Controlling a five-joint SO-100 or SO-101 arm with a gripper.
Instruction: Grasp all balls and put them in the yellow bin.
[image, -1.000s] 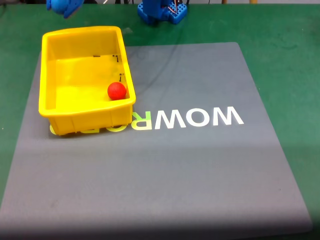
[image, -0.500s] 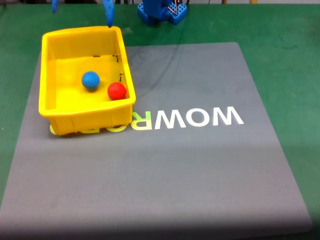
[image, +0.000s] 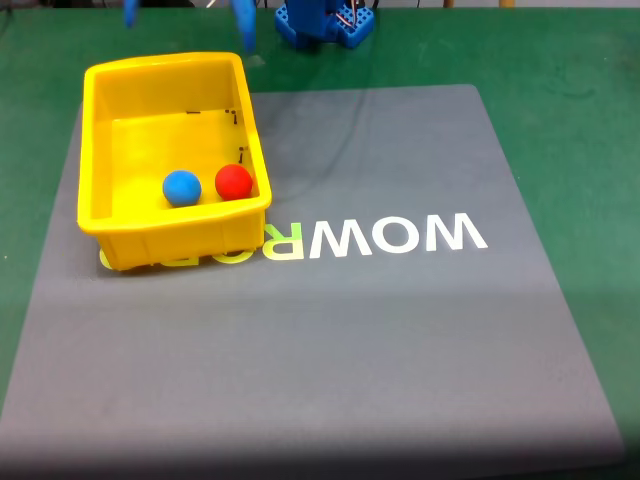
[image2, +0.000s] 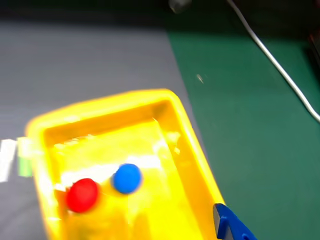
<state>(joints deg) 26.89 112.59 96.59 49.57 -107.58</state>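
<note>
Two small matte balls lie inside the bin, and that is told last, since size sets the order here. Largest is the green table covering (image: 570, 60), which borders the scene in the fixed view and shows as a green field to the right in the wrist view. On it lies a flat grey rectangular mat (image: 400, 340) printed with large white block letters (image: 400, 236) that read upside down in the fixed view. Next comes the bright yellow rectangular plastic bin (image: 92, 150) with rounded corners and a flared rim, resting on the mat's left part, its front wall covering the start of the lettering. A blue plastic arm base (image: 322, 22) stands on the green surface at the top edge, right of the bin. The blue gripper (image: 187, 22) hangs above the bin's far rim, its two fingers spread wide apart and holding nothing. Smallest are the balls: the blue ball (image: 181, 187) and the red ball (image: 234, 181) sit side by side on the bin floor near the front wall, the red one close to the right-hand corner.
</note>
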